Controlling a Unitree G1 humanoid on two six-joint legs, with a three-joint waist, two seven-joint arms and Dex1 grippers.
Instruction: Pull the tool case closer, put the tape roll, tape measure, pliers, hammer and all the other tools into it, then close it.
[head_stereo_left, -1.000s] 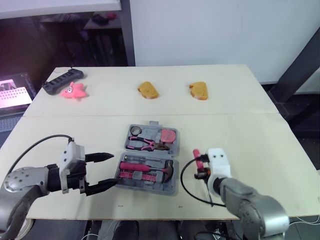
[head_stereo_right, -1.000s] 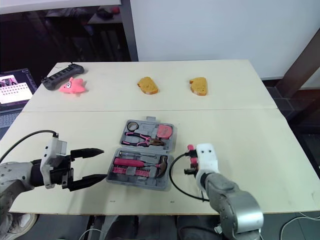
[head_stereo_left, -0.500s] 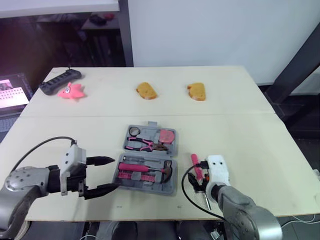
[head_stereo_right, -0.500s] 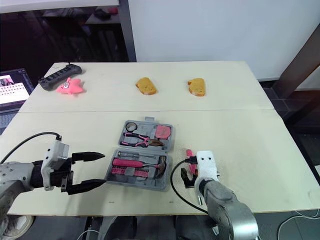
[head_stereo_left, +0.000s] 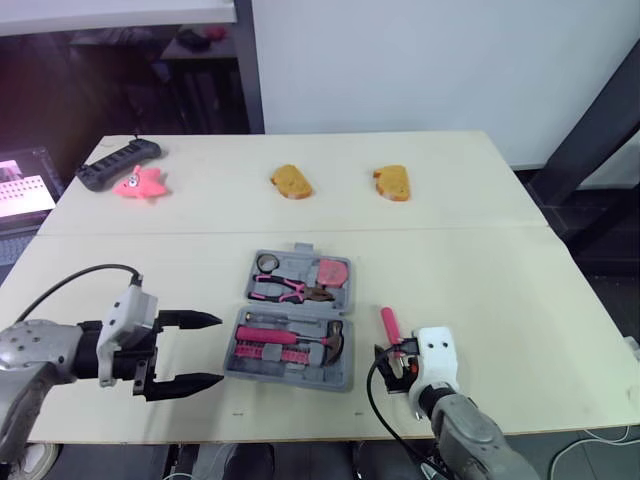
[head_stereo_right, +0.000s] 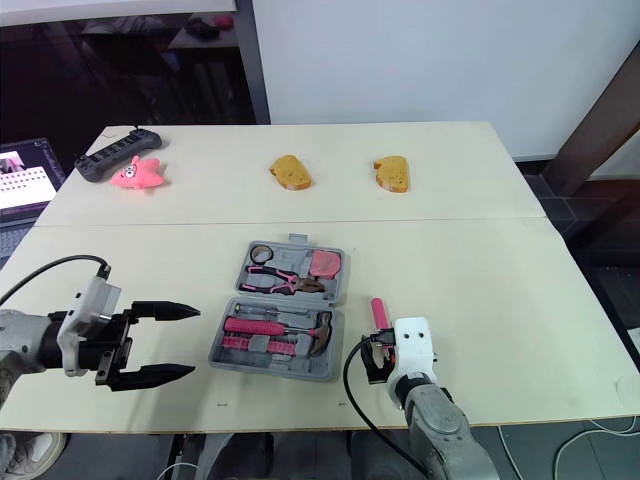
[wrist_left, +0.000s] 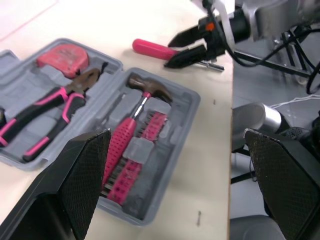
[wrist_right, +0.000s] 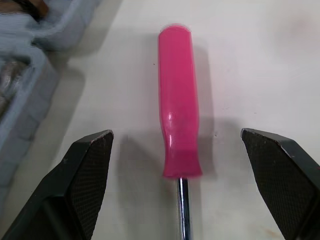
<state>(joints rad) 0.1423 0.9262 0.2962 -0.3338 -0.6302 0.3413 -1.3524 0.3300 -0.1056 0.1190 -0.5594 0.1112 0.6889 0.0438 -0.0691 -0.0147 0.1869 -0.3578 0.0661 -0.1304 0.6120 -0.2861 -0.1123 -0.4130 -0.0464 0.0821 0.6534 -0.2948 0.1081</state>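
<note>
The right gripper (head_stereo_left: 397, 362), fingers apart, is lined over the pink screwdriver (wrist_right: 177, 125); it should lower and close mid-handle. The left gripper (head_stereo_left: 205, 349) hangs open also.

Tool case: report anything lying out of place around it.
The pink screwdriver lies on the table just right of the open tool case, not in it. It sits between the open jaws of the right gripper.

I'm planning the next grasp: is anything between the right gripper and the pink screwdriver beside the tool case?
Nothing visible. The right gripper has its jaws open on either side of the pink screwdriver at its handle end, with only bare table between them.
</note>
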